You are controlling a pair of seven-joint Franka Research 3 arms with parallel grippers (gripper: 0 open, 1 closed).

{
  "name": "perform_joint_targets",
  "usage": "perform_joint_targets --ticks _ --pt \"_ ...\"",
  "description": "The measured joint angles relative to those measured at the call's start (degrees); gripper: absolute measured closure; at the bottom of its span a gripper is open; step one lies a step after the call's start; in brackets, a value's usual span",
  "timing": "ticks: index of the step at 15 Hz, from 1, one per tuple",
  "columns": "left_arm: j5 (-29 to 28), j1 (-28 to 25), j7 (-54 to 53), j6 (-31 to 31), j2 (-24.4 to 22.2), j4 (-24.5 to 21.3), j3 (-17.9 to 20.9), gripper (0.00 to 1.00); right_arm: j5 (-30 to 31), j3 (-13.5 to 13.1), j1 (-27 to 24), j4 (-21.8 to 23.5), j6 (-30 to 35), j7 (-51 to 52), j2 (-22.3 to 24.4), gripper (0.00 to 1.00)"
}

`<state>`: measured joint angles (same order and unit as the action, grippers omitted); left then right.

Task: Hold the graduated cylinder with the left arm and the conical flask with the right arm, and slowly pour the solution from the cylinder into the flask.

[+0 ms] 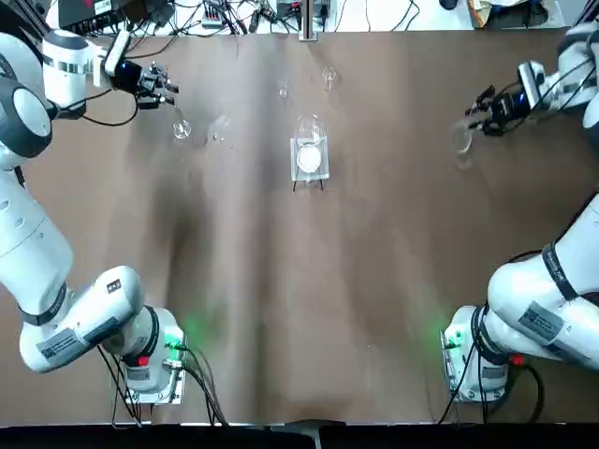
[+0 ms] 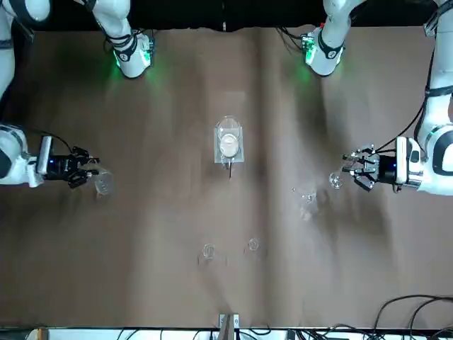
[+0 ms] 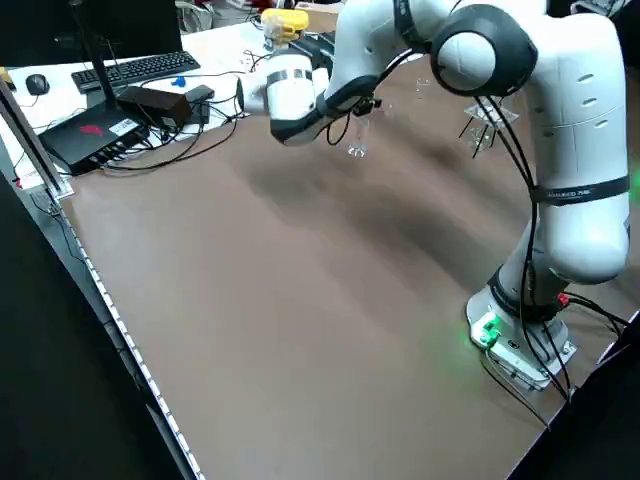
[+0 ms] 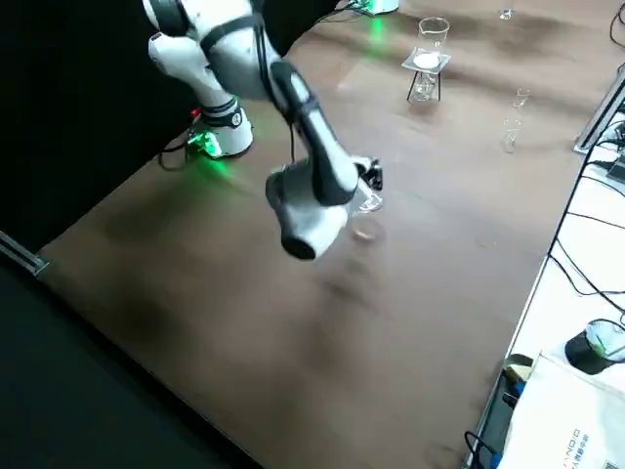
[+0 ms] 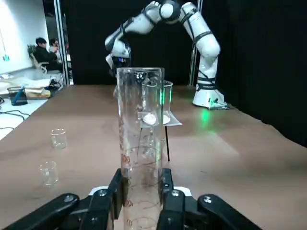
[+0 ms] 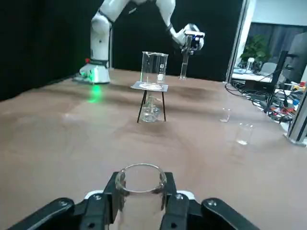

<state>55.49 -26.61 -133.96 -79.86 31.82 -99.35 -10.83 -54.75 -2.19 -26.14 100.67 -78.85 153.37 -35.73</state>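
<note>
Locate the left gripper (image 5: 142,179) at about 11 o'clock of the surface (image 1: 234,327) centre, seen from overhead in the robot's own direction. Note closure around the graduated cylinder (image 5: 140,120), gripped near upright. Locate the right gripper (image 6: 142,184) at about 2 o'clock, closed part-way on a clear, open-mouthed vessel (image 6: 140,203). Treat as possibly the conical flask; unable to confirm from the lower outline. Note also a round-bodied flask (image 6: 150,112) beneath the stand (image 6: 149,86), near 12 o'clock.

Handle the cylinder as light, rigid, slippery and fragile. Keep finger pressure moderate, and hold around the straight tube rather than at the lip. Expect top-heavy swing during tilting, owing to the length. Hold the vessel around the body, leaving the rim unobstructed.

Judge as pre-pour, with cylinder and vessel well apart. Bring together next, align lip over mouth, then tilt slowly. Avoid striking the stand or chipping either rim.
</note>
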Motion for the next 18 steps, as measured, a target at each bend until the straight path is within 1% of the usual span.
perform_joint_targets --ticks 3,4,7,9,13,18 --pt "0.0 2.3 2.5 -1.9 -3.3 -0.1 -0.1 0.66 1.2 -0.1 3.0 0.0 -1.9 -6.0 7.0 0.61" --pt "0.0 3.8 4.7 -3.7 -6.1 -0.5 -0.1 0.66 2.5 -0.1 5.3 0.1 -2.6 -10.9 11.0 0.61" --pt "0.0 6.3 8.7 -6.2 -10.7 -2.1 -0.2 0.66 4.5 -0.1 9.4 0.2 -4.4 -19.2 16.0 0.61" --pt "0.0 8.1 11.2 -8.4 -13.7 -3.6 -0.2 0.66 4.8 -0.1 12.2 0.5 -4.9 -25.0 18.2 0.61" --pt "-0.5 12.0 16.7 -12.7 -19.4 -6.7 -0.2 0.66 5.0 -0.1 16.9 0.5 -6.9 -35.4 21.1 0.61" --pt "-3.8 16.5 24.4 -16.8 -23.5 -7.9 -0.3 0.66 8.0 0.0 24.5 -0.2 -9.6 -50.6 25.5 0.61"
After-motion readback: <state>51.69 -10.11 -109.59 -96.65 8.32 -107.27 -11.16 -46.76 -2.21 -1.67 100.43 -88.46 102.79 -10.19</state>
